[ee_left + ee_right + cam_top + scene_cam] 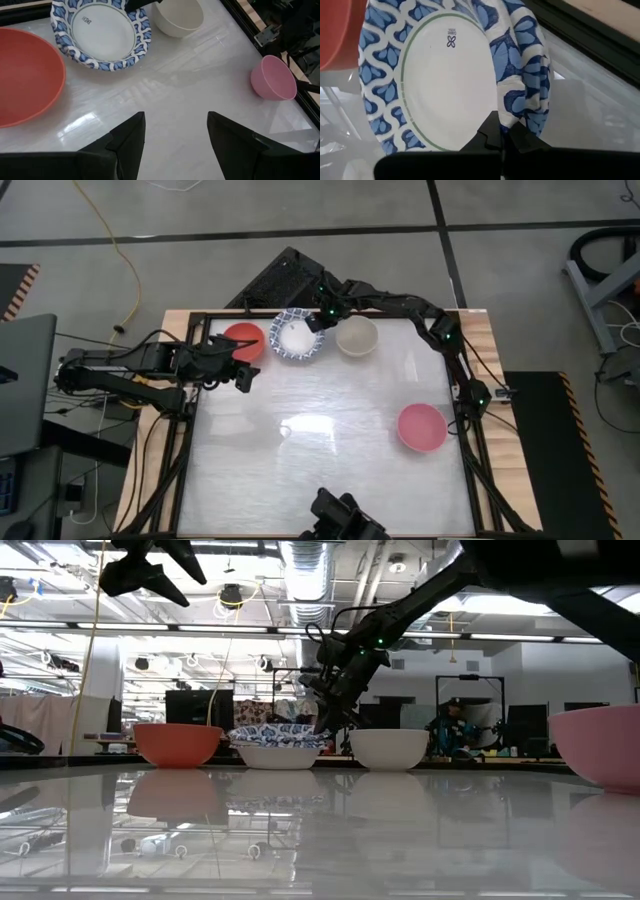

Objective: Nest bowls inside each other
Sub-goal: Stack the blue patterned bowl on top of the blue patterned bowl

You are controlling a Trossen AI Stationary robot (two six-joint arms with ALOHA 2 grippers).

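Pinching the rim of the white, blue-patterned paper bowl stack (450, 80) at the table's far edge, the right gripper (502, 132) is clenched on it; a release likely comes next. The left gripper (175, 135), released, waits beside the red bowl (243, 340).

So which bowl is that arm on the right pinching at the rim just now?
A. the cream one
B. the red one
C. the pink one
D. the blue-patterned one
D. The right gripper has its fingers closed on the rim of the blue-patterned bowl, while the red bowl, cream bowl and pink bowl sit untouched on the table.
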